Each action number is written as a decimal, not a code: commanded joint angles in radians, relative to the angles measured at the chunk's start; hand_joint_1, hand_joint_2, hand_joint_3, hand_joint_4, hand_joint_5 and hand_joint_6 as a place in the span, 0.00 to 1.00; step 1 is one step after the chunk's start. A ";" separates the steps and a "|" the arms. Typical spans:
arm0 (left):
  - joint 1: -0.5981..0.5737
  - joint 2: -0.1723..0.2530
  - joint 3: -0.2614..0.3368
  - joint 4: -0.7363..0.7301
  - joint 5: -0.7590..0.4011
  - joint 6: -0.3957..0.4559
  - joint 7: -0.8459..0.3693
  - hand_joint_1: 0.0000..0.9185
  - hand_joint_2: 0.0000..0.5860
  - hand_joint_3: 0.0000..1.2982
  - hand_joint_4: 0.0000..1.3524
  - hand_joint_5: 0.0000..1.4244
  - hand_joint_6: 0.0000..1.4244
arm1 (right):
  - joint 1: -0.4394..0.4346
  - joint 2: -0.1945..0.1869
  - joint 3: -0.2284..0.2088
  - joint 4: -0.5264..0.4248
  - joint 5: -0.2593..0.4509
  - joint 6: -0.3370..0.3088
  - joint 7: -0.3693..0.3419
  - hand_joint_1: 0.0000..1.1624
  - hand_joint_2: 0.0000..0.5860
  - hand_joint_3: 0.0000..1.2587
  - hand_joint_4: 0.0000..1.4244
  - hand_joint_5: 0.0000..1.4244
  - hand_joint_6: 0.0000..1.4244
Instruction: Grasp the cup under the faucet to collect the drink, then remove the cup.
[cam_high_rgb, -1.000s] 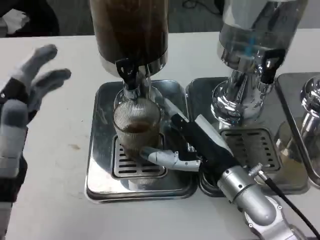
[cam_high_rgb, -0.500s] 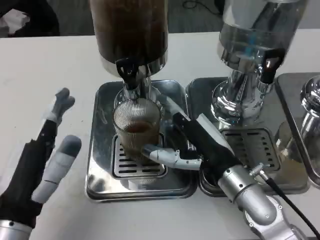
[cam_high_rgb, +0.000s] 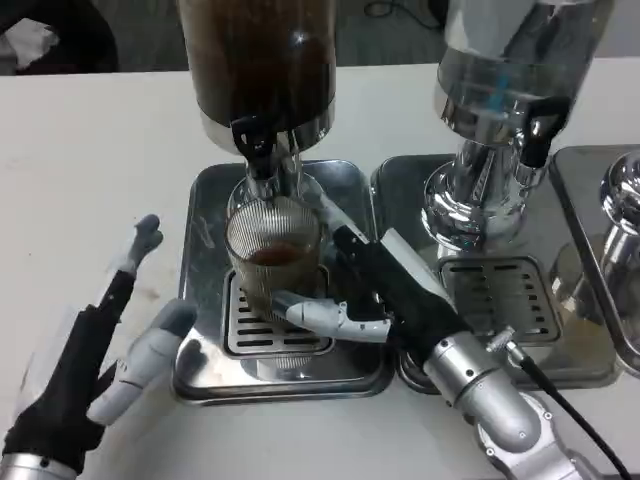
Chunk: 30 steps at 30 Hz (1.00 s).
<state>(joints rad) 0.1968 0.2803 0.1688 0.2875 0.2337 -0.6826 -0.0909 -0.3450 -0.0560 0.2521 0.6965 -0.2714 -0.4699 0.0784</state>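
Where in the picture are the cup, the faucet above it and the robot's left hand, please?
cup (cam_high_rgb: 272, 262): head view, ribbed glass wall.
faucet (cam_high_rgb: 256, 148): head view, black tap handle.
left hand (cam_high_rgb: 90, 365): head view, black palm.

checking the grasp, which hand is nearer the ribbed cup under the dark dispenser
Right. The right hand is at the cup, fingers wrapped around its lower part on the drip tray. The left hand is held open above the table, left of the tray, apart from the cup.
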 joint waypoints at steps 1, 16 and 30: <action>0.020 0.024 -0.005 0.015 0.010 -0.022 0.038 0.00 0.25 0.00 0.00 0.00 0.00 | 0.013 0.006 0.003 -0.029 -0.011 0.014 -0.018 0.57 0.36 0.00 0.00 0.00 0.00; 0.027 0.016 -0.050 -0.023 -0.009 0.012 0.044 0.00 0.25 0.00 0.00 0.00 0.00 | 0.027 -0.011 -0.014 -0.057 0.004 0.009 -0.012 0.57 0.36 0.00 0.00 0.00 0.00; 0.032 0.040 -0.054 -0.014 -0.031 0.010 0.041 0.00 0.25 0.00 0.00 0.00 0.00 | -0.001 0.011 -0.009 0.000 -0.003 0.000 -0.026 0.60 0.34 0.00 0.00 0.00 0.00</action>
<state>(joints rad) 0.2214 0.3081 0.1139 0.2706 0.2059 -0.6794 -0.0535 -0.3307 -0.0503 0.2469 0.6734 -0.2809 -0.4564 0.0631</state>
